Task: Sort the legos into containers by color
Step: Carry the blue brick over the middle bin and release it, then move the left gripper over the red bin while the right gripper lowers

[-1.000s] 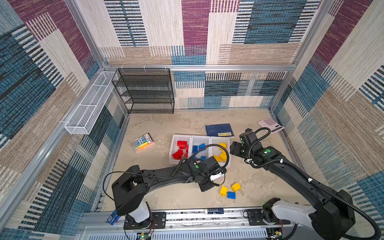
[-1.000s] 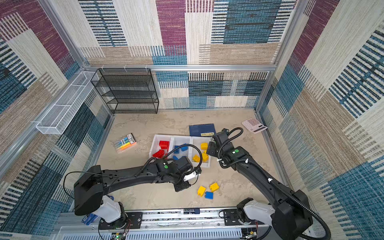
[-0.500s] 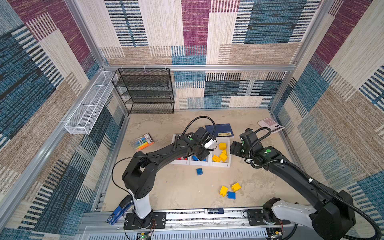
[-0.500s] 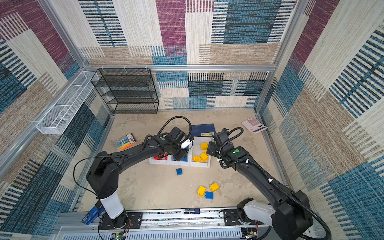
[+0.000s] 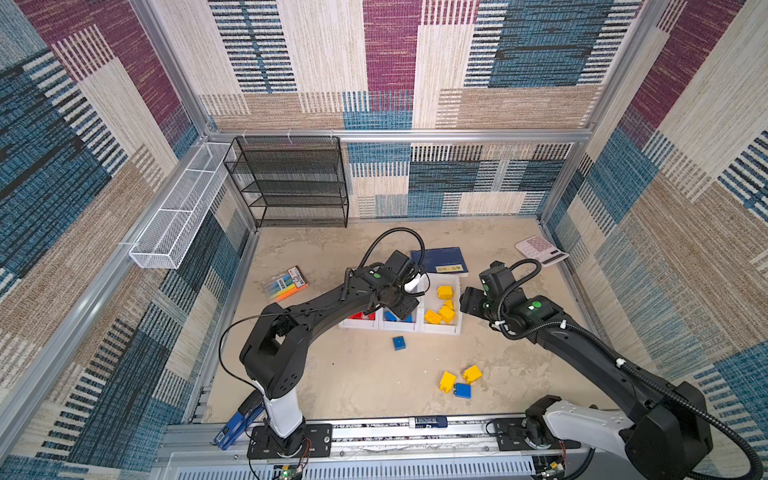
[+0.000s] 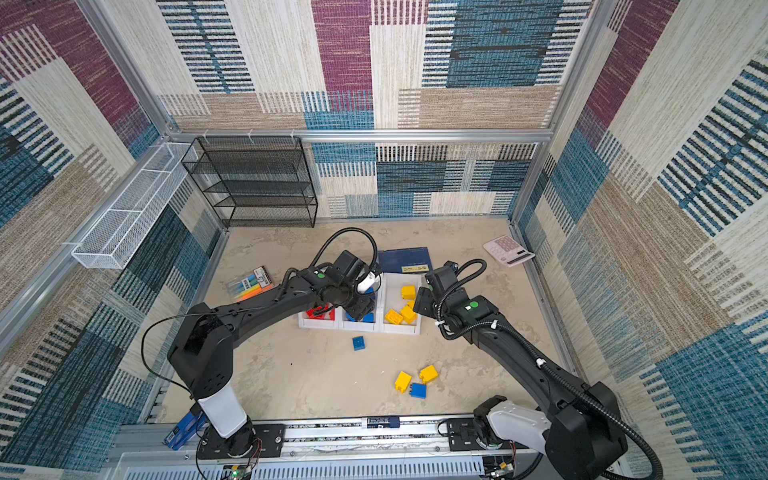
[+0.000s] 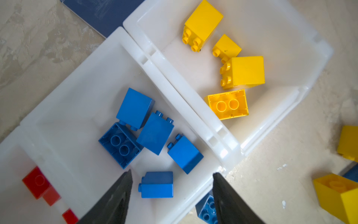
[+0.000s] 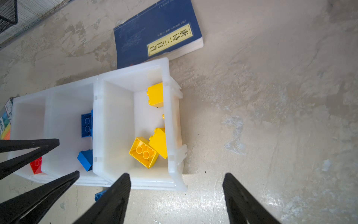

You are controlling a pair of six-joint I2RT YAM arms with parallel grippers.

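As it reached the bins (image 7: 175, 78), left hand (image 7: 172, 172) opened.

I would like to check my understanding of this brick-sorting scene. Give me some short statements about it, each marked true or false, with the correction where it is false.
1. The bin with the yellow bricks stands at the right arm's end of the row. True.
2. A red brick lies loose outside the bins. False: the loose ones are two yellow loose bricks and two blue loose bricks.
3. The right gripper holds a yellow brick. False: its jaws are open and empty.
4. A blue book lies just behind the bin with the yellow bricks. True.
5. The left gripper clamps a blue brick. False: its jaws stand apart, clear of the blue brick below them in the middle bin.
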